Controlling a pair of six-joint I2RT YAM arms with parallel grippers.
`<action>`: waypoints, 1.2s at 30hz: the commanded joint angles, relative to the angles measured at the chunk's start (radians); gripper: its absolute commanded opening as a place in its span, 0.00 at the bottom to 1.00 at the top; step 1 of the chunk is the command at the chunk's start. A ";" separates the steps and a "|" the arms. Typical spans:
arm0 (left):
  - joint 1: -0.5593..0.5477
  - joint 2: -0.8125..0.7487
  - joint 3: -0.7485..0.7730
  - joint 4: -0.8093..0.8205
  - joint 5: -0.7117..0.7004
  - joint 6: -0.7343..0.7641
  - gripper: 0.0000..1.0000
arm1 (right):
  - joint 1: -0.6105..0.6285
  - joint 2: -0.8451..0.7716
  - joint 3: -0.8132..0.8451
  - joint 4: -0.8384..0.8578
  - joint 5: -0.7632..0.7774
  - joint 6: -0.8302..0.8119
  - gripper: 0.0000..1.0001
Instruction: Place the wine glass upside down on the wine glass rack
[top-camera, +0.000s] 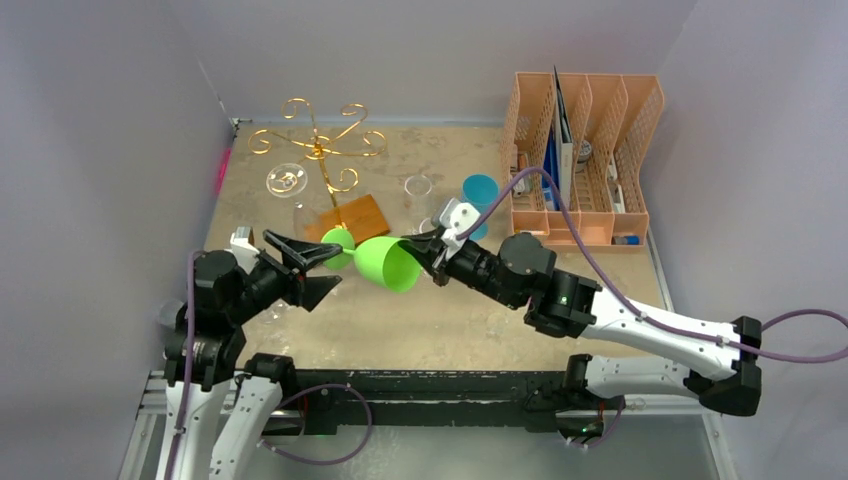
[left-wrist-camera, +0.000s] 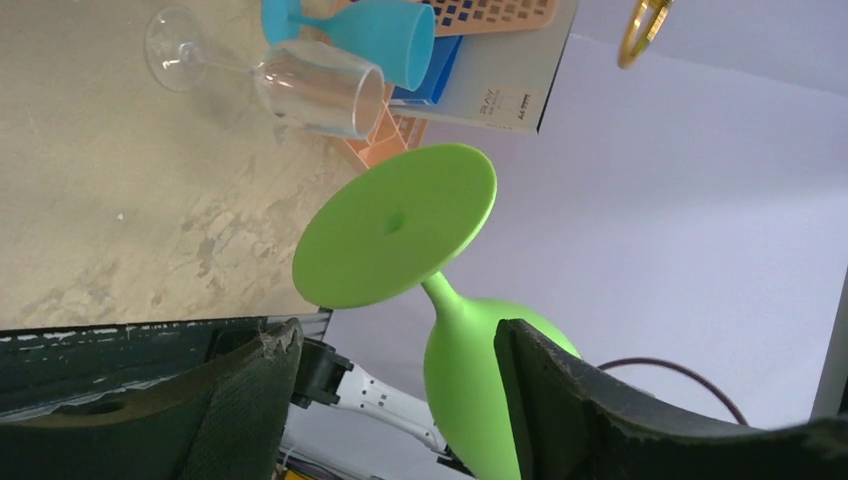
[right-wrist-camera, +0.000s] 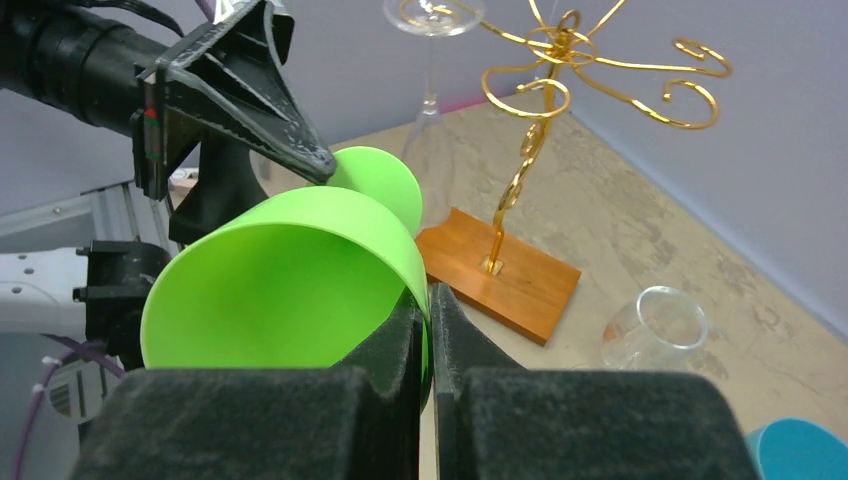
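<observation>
Green plastic wine glass (top-camera: 388, 262) is up off the table, hanging in the air between your two arms, just in front of the wooden base of the thin gold wire rack (top-camera: 320, 150). Your right gripper (right-wrist-camera: 430, 310) has it: fingers pressed together with the rim of the bowl nipped between them. Your left gripper (top-camera: 335, 267) is spread wide, and its wrist view shows the stem and the narrow end of the bowl in the gap between its fingers (left-wrist-camera: 250, 400). Whether either pad touches, you can't tell from here.

Now the line that matters. The glass lies on its side with its long axis near level. The mouth points toward your right arm, and the flat round foot points toward your left arm and the rack. So the left gripper is the one nearer the stem, and the foot end faces the rack's curled arms.

To my eye this is a handover. Close the left on the stem, let the right go, then tip the glass foot-up, mouth-down and slide the stem into a free curl. Watch the clear wine glass (right-wrist-camera: 428, 160) hanging upside down from the rack; it looks close to your path.
</observation>
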 joint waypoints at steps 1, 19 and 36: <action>-0.005 -0.028 -0.022 -0.066 -0.020 -0.171 0.67 | 0.059 0.022 -0.022 0.117 0.052 -0.077 0.00; -0.005 -0.072 -0.003 -0.286 -0.196 -0.260 0.49 | 0.179 0.121 -0.045 0.240 0.178 -0.200 0.00; -0.005 -0.003 -0.018 -0.170 -0.168 -0.189 0.38 | 0.187 0.188 -0.018 0.257 0.132 -0.177 0.00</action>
